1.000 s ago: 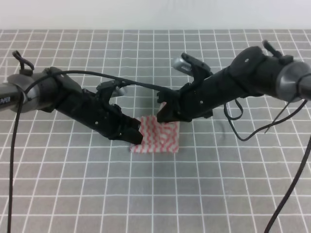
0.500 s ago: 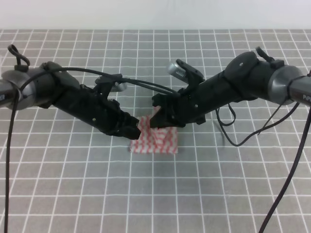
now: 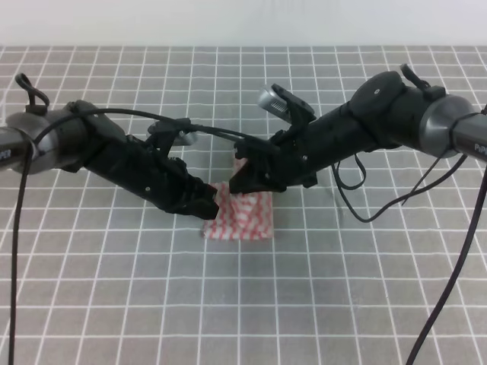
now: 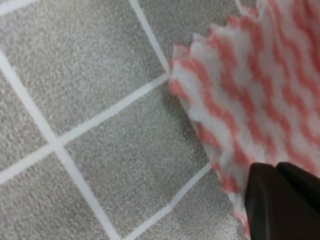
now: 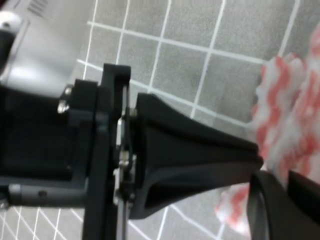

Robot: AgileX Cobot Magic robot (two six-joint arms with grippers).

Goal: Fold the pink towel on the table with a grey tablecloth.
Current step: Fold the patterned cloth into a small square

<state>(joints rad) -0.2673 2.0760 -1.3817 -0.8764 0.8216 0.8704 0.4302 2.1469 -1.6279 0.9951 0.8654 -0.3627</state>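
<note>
Your two black grippers, left (image 3: 211,204) and right (image 3: 237,182), both clamped on the pink-and-white zigzag-striped thin towel (image 3: 245,218), have lifted its far edge off the grey gridded counter (image 3: 304,289), starting another fold.

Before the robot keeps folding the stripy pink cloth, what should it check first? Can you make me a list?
1. Left gripper holds the pink towel: ok. The left wrist view shows its closed tips on the zigzag edge.
2. Right gripper holds the far edge: ok. The cloth is lifted where its tips meet.
3. Near edge of the towel lies flat on the table with a grey tablecloth: ok.
4. The two grippers have room between them: cannot tell. They are very close together above the towel.
5. Loose cables stay clear of the towel: ok.
</note>
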